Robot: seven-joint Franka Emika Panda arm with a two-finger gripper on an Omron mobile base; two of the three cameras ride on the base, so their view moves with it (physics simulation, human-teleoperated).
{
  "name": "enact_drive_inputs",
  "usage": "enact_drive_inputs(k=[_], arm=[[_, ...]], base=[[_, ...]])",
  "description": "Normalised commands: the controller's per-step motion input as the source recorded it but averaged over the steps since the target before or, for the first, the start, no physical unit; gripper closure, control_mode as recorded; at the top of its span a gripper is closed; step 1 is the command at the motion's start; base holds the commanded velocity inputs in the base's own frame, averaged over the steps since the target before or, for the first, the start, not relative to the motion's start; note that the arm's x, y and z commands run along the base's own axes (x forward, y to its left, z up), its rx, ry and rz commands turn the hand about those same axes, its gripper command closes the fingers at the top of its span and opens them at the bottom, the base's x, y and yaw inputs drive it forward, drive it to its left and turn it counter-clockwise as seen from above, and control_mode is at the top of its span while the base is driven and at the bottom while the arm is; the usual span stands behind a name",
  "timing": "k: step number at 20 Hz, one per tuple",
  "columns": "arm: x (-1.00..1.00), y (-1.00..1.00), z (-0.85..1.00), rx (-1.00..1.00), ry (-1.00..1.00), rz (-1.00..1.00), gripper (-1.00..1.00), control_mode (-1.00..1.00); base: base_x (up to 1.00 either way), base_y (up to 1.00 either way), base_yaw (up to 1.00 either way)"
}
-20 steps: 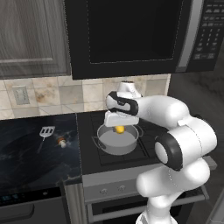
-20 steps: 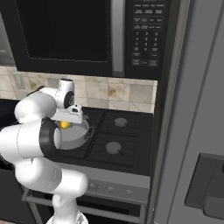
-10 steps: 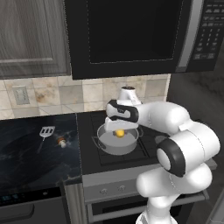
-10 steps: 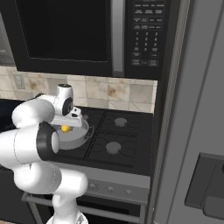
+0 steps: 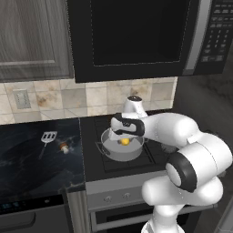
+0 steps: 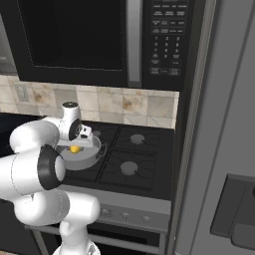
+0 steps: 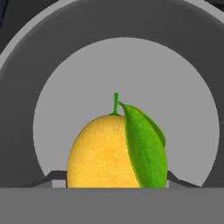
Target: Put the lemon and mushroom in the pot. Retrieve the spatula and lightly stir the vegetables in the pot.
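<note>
1. The lemon (image 7: 116,151) sits between the pincer (image 5: 122,140) tips, grasped, hanging low over the middle of the pot (image 5: 119,153).
2. The pot stands on the stove's (image 5: 136,168) front left burner.
3. The mushroom (image 5: 64,148) and spatula (image 5: 47,137) lie on the dark worktop (image 5: 27,168), near its right edge, just beside each other.
4. Judgement: the lemon's placing is in hand; next comes letting go, then fetching the mushroom.

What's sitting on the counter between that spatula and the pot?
The mushroom lies between the spatula and the pot, close beside the spatula on the dark counter, in the left base view.
</note>
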Motion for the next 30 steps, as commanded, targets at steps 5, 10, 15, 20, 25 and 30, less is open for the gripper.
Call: enact_drive_inputs(k=[5,10,15,20,25,30], arm=[[0.08,0.0,0.0,-0.04,-0.14,0.0,1.0,-1.0],[0.01,0.0,0.0,-0.01,-0.13,0.0,1.0,-1.0],[0.0,0.0,0.0,0.0,-0.09,0.0,1.0,-1.0],[0.0,0.0,-0.05,0.0,-0.02,0.0,1.0,-1.0],[0.0,0.0,0.0,0.0,0.0,0.0,-1.0,-1.0],[0.0,0.0,0.0,0.0,0.0,0.0,-1.0,-1.0]], base=[[0.0,0.0,0.0],[0.0,0.0,0.0],[0.0,0.0,0.0],[0.0,0.0,0.0],[0.0,0.0,0.0],[0.0,0.0,0.0]])
